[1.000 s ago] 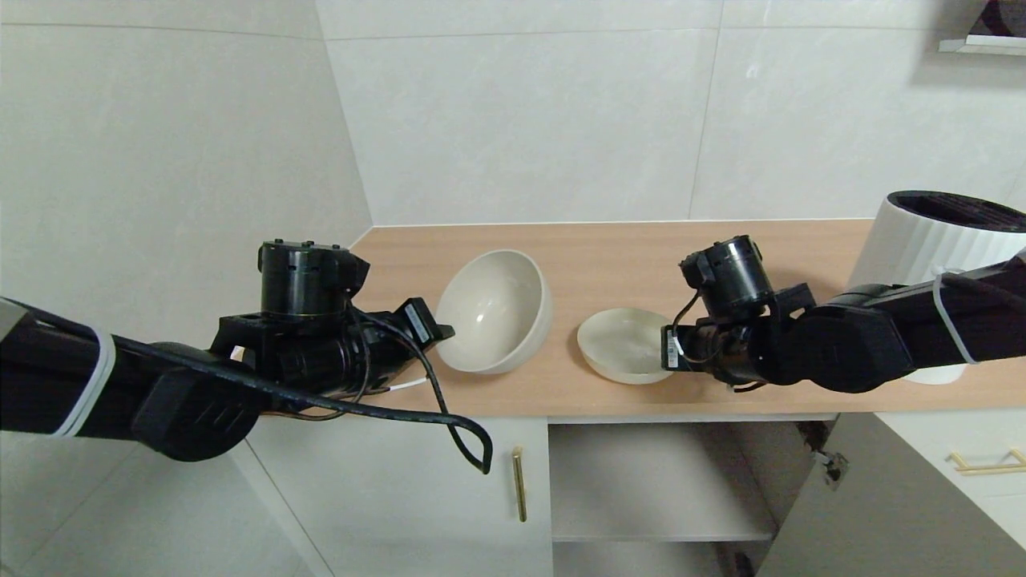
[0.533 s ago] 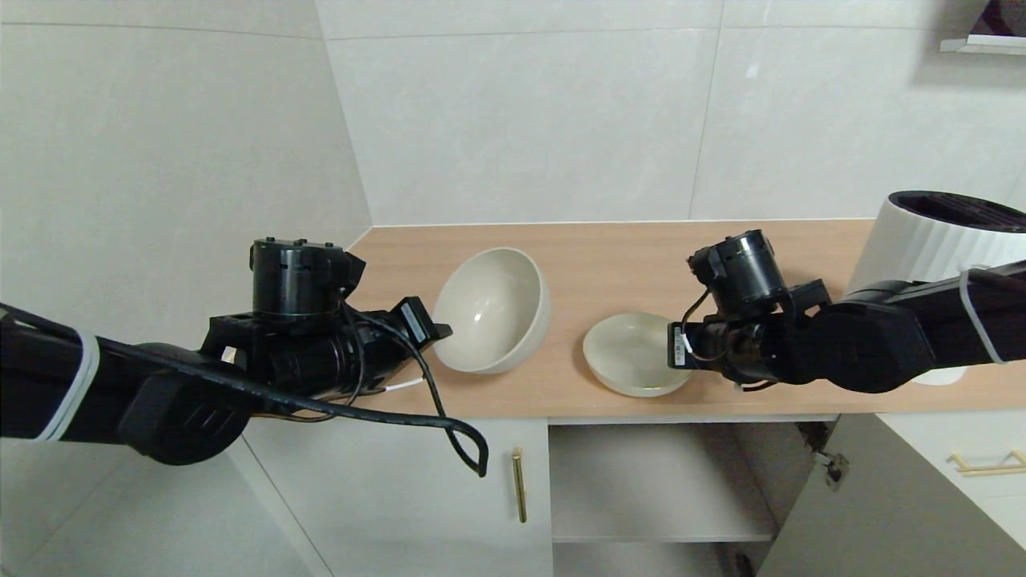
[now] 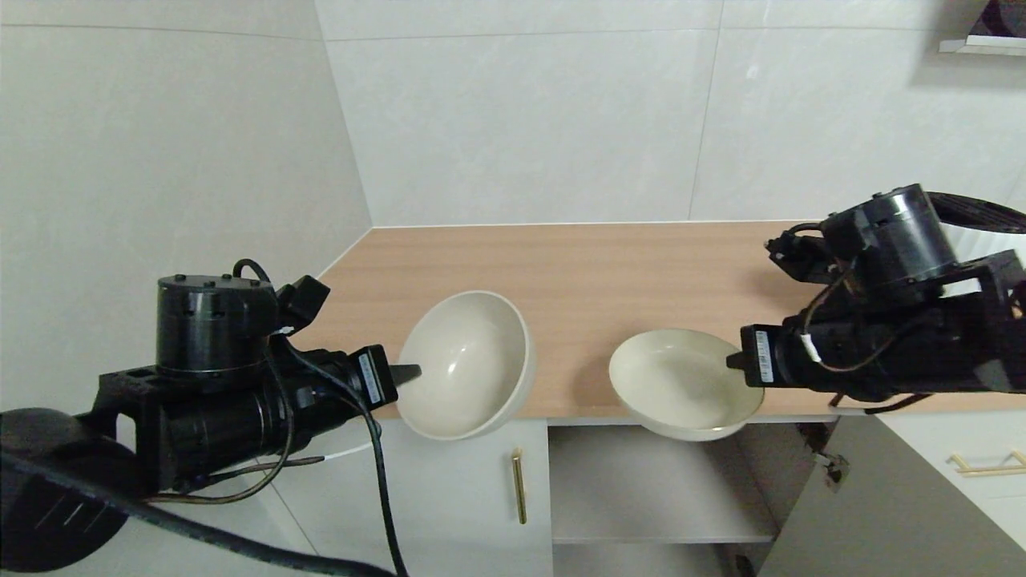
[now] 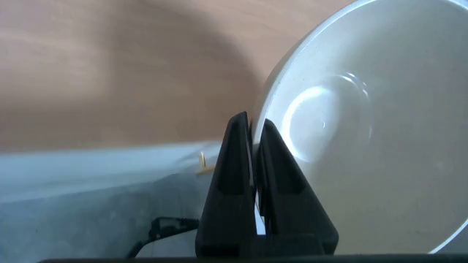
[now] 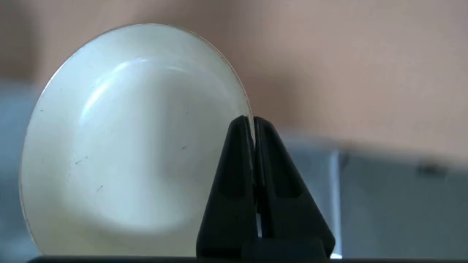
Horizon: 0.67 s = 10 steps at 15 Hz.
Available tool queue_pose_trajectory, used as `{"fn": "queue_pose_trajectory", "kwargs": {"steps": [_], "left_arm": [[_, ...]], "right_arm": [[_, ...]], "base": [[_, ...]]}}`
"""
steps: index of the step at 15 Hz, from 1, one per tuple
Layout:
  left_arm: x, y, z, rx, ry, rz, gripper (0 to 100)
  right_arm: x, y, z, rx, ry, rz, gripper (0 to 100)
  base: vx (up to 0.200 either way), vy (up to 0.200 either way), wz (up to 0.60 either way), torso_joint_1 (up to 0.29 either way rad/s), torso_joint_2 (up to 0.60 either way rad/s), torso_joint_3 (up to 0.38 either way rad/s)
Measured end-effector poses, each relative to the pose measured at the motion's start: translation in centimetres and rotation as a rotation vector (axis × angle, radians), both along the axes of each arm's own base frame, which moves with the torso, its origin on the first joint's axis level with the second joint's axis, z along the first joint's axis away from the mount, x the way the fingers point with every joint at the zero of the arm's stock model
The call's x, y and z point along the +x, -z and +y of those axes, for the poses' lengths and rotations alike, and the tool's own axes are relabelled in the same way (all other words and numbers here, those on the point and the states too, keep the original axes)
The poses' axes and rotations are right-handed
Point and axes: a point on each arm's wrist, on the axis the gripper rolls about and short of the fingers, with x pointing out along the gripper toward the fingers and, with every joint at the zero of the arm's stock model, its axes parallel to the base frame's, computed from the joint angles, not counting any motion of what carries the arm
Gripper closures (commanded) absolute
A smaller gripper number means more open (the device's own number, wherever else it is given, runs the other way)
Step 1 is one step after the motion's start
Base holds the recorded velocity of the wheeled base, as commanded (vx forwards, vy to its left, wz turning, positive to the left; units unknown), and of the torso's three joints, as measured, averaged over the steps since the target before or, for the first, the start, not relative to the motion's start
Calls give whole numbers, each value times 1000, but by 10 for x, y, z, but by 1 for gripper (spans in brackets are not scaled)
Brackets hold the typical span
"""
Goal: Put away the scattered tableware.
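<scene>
My left gripper [image 3: 405, 373] is shut on the rim of a deep cream bowl [image 3: 465, 365], held tilted in the air over the counter's front edge. The left wrist view shows its fingers [image 4: 241, 157] pinching the deep cream bowl's [image 4: 365, 131] rim. On the right, my right gripper [image 3: 736, 361] is shut on the rim of a shallower cream bowl [image 3: 681, 385], held tilted over that front edge. The right wrist view shows the same rim pinch [image 5: 252, 146] on the shallow bowl [image 5: 131, 139].
The wooden counter [image 3: 593, 272] runs back to a tiled wall. Below it an open cupboard [image 3: 649, 481] shows a bare shelf, its door [image 3: 866, 497] swung out to the right. A closed door with a brass handle [image 3: 519, 484] is to its left. A white ribbed container [image 3: 986, 240] stands at far right.
Both arms have drawn back toward me and lifted their bowls off the counter. The bowls now hang over the front edge, above the cupboard.
</scene>
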Motion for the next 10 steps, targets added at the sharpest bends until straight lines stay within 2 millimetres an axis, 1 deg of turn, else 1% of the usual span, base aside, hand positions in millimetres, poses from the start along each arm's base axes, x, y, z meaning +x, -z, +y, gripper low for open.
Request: {"fn": "queue_pose_trajectory", "kwargs": {"steps": [1, 3, 9, 10], "left_arm": [[-5, -1, 1, 1, 6, -5, 100], [-12, -2, 1, 2, 14, -10, 100], [-22, 0, -6, 23, 65, -12, 100], [-23, 0, -6, 24, 68, -12, 100]], "right_arm": [[-9, -3, -5, 16, -20, 10, 100], [-19, -5, -11, 20, -24, 1, 100], [-26, -6, -14, 18, -31, -4, 100], [-26, -5, -14, 9, -38, -4, 100]], "base": [[0, 0, 0, 0, 0, 0], [0, 0, 0, 0, 0, 0], [0, 0, 0, 0, 0, 0], [-200, 0, 0, 7, 2, 2]]}}
